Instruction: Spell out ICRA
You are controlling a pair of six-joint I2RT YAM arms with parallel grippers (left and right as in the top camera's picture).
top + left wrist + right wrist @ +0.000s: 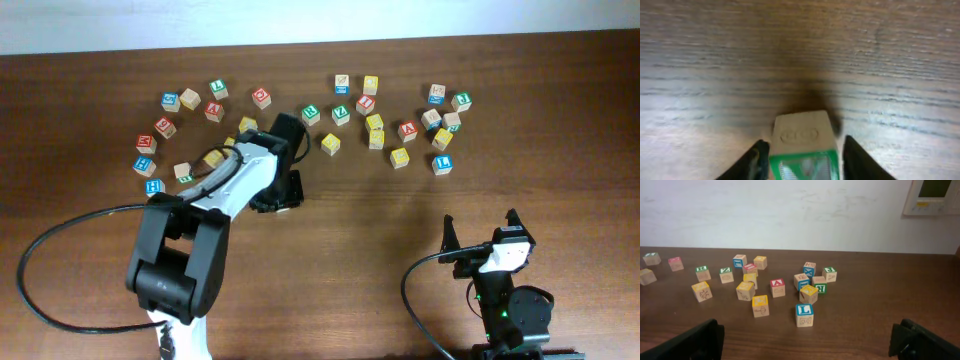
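Observation:
My left gripper point(802, 152) point(283, 197) is low over the bare wood in front of the scattered cubes. Its fingers sit on either side of a pale-wood cube with a green-bordered face point(802, 132); the letter on it is too blurred to read. In the overhead view the arm hides this cube. A red A cube point(777, 286) point(407, 130) and a green R cube point(821, 288) stand in the right cluster. A red-faced cube point(365, 103) stands behind them, its letter unclear. My right gripper point(810, 340) point(480, 232) is wide open and empty near the front edge.
Several look-alike cubes lie in a band across the back of the table. A blue L cube point(804, 314) point(442, 163) is nearest the right gripper, with a yellow cube point(760, 305) beside it. More cubes stand at the left point(165, 127). A black cable loops at the front left point(40, 250).

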